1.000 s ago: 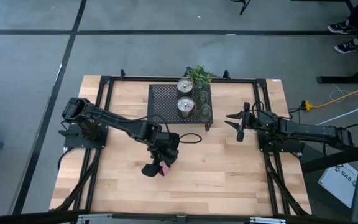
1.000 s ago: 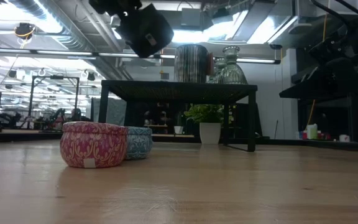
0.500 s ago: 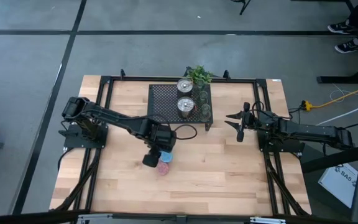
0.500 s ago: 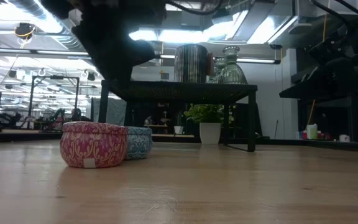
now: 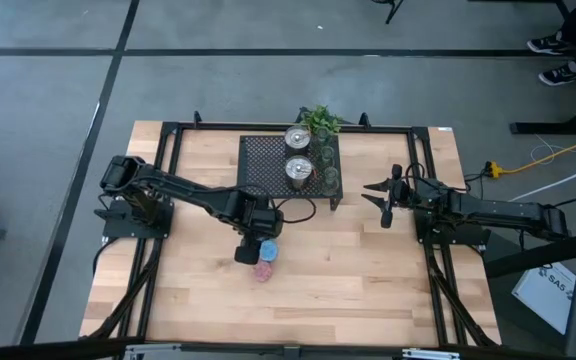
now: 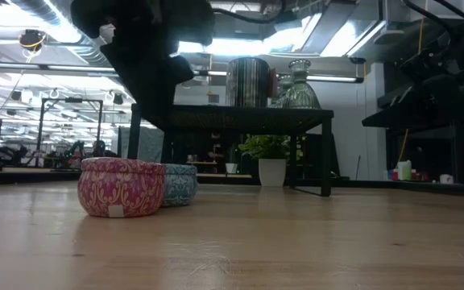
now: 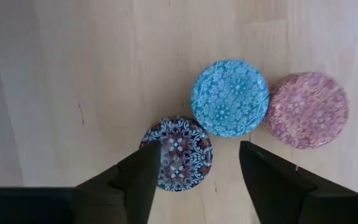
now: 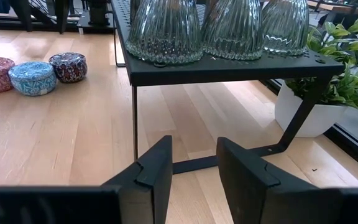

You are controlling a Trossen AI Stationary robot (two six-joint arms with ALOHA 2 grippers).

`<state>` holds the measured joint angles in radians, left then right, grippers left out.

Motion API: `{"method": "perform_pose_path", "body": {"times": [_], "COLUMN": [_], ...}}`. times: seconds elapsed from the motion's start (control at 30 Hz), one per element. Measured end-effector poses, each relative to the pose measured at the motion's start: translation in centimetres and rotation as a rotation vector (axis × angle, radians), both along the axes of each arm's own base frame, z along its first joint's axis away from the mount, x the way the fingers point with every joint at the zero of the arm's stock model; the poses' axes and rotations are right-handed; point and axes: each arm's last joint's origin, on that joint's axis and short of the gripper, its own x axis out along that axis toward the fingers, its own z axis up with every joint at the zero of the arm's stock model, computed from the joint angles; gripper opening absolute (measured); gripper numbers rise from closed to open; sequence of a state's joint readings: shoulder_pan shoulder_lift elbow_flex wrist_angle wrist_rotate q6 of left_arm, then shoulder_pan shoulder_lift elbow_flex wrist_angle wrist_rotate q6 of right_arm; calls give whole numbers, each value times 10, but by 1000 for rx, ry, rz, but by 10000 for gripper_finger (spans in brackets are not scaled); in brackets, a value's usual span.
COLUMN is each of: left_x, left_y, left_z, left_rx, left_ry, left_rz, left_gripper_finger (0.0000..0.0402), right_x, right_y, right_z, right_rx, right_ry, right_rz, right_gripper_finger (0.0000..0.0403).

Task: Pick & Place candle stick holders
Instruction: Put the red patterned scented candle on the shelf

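My left gripper [image 7: 194,171] hangs directly above the dark purple-patterned round tin holder [image 7: 177,153], jaws spread moderately and empty, one finger [image 7: 132,180] overlapping the tin's edge. To grip well, I judge I should centre both fingers outside the rim before descending, since the turquoise lace-patterned round tin [image 7: 229,97] touches it just beyond my fingertips. The pink floral round tin [image 7: 307,109] sits beside the turquoise one, all three low, flat-lidded cylinders on pale smooth wood [image 7: 55,81]. My right gripper [image 8: 191,165] waits, narrowly parted and empty, before the black perforated metal rack [image 8: 229,65], which carries the ribbed glassy cups [image 8: 165,28].
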<state>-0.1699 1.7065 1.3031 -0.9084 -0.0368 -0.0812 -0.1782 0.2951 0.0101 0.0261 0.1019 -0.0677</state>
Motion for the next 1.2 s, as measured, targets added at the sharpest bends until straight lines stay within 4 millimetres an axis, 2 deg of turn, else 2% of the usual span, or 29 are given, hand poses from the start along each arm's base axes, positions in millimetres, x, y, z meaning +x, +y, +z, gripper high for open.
{"method": "perform_pose_path", "body": {"times": [0.27, 0.4, 1.2], "left_x": [-14, -14, -11], "left_y": [4, 3, 7], "left_z": [-31, -38, -39], "left_rx": [17, 25, 45], "left_ry": [82, 57, 20], "left_rz": [70, 70, 78], "left_gripper_finger": [281, 300, 307], "right_x": [0, 0, 0], "right_y": [0, 0, 0], "right_z": [0, 0, 0], "right_rx": [0, 0, 0], "right_ry": [0, 0, 0], "right_rz": [0, 0, 0], "right_gripper_finger": [128, 128, 128]}}
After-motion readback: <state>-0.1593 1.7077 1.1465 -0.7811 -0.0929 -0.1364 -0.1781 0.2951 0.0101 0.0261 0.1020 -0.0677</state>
